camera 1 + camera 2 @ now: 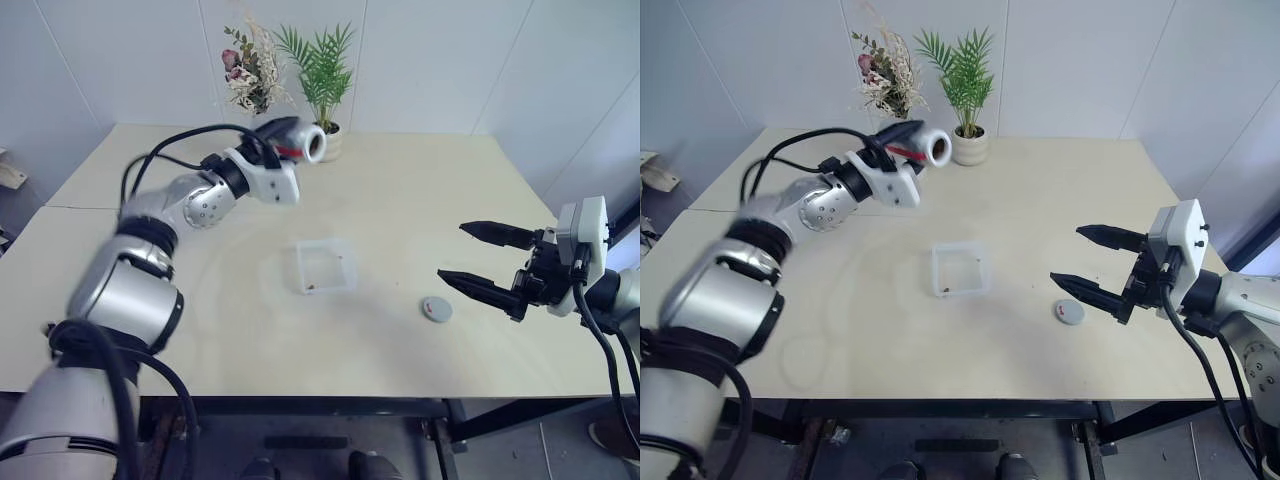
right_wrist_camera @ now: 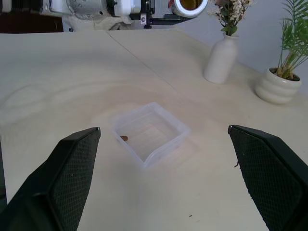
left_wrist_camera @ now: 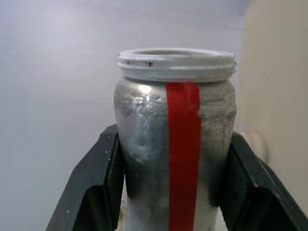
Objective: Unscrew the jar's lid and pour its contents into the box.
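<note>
- Left eye view: we see the left tool raised above the far side of the table, clamped on the jar, which lies roughly level with its open white mouth turned to the right. The box sits near the middle of the table with a small dark bit of the contents at its near edge. The lid lies flat on the table, to the right of the box and apart from it. The right tool hovers beside the lid, fingers spread wide and holding nothing.
- Right eye view: we find the same layout; a vase of dried flowers stands behind the jar, beside the plant.
- Left wrist view: we see both black fingers pressed against the sides of the silvery jar, a red strip running down its front, the threaded rim bare with no cap on it.
- Right wrist view: we look between the wide-apart fingers at the box, which holds a small brown bit at one corner; the white vase and ribbed pot stand beyond it.
</note>
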`<move>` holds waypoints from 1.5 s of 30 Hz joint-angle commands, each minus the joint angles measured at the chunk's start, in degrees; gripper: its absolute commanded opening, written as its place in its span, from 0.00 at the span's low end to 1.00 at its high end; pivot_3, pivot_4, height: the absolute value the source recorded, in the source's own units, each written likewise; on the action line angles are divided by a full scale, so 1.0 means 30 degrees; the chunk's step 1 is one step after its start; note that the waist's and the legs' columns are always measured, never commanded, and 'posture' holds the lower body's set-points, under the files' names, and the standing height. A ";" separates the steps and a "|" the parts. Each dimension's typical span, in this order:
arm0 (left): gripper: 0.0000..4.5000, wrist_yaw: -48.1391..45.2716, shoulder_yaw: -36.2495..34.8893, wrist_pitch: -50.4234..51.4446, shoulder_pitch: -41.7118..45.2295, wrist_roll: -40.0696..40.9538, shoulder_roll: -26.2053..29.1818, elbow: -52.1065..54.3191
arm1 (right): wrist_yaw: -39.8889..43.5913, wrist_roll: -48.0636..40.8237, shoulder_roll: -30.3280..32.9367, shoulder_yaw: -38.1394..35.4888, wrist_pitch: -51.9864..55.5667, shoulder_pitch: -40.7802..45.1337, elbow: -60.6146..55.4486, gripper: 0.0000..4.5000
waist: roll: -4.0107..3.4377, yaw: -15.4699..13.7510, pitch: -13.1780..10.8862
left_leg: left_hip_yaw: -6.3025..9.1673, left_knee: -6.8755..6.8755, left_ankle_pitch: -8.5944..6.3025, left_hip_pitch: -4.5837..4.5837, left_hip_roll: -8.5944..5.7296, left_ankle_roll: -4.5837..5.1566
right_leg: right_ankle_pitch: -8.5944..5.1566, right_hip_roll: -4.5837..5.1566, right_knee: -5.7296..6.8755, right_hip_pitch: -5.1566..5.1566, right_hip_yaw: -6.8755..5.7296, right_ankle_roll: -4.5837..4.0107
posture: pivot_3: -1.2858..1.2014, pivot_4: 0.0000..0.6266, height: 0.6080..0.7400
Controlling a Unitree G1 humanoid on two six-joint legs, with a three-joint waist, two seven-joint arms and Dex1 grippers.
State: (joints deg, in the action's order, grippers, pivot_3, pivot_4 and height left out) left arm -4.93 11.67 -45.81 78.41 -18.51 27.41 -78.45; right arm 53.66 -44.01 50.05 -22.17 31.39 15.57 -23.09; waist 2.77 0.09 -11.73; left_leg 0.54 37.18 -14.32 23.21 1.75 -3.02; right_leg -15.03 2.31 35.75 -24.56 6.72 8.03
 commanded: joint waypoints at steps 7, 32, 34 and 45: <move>0.47 -1.1001 -0.8025 0.7757 -0.3419 1.0038 -0.1562 0.3216 | 0.0469 -0.0258 0.0661 -0.0382 -0.0037 0.0256 -0.0049 1.00 | -0.0004 0.0195 0.0002 | 0.0035 0.0047 0.0029 -0.0020 -0.0001 0.0046 | 0.0009 -0.0004 0.0088 0.0007 0.0000 0.0003 | 0.52 0.24 1.00; 0.75 -1.4330 -0.7838 0.8780 -0.7461 0.9452 -0.1188 0.3593 | 0.0970 -0.0101 0.0935 -0.0115 0.0470 0.0634 0.0218 1.00 | -0.0017 0.0524 0.0010 | 0.0055 0.0071 0.0053 -0.0034 -0.0003 0.0081 | 0.0066 -0.0004 0.0072 0.0039 0.0001 -0.0001 | 0.52 0.24 1.00; 0.90 -1.4892 -0.7847 0.8873 -0.7533 0.9524 -0.1084 0.3780 | 0.0983 -0.0072 0.0950 -0.0086 0.0463 0.0682 0.0261 1.00 | -0.0017 0.0530 0.0010 | 0.0055 0.0072 0.0053 -0.0034 -0.0003 0.0082 | 0.0067 -0.0004 0.0071 0.0039 0.0001 -0.0001 | 0.52 0.24 1.00; 0.99 -1.9150 -0.7641 0.9978 -0.8229 0.9757 0.0418 0.5173 | 0.1377 0.0264 0.0944 0.0617 0.0055 0.1396 0.1078 1.00 | -0.0019 0.0584 0.0011 | 0.0053 0.0046 0.0053 -0.0033 -0.0001 0.0082 | 0.0065 -0.0004 0.0049 0.0037 0.0001 -0.0004 | 0.52 0.24 1.00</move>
State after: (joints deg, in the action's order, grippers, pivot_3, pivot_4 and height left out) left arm -60.15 -11.27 -16.50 54.25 9.91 27.65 -65.23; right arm 57.20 -43.28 51.94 -20.07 32.54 18.95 -19.74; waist 2.71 1.85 -11.70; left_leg 0.71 37.30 -14.16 23.11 1.75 -2.78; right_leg -14.84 2.30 35.89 -24.46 6.72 8.02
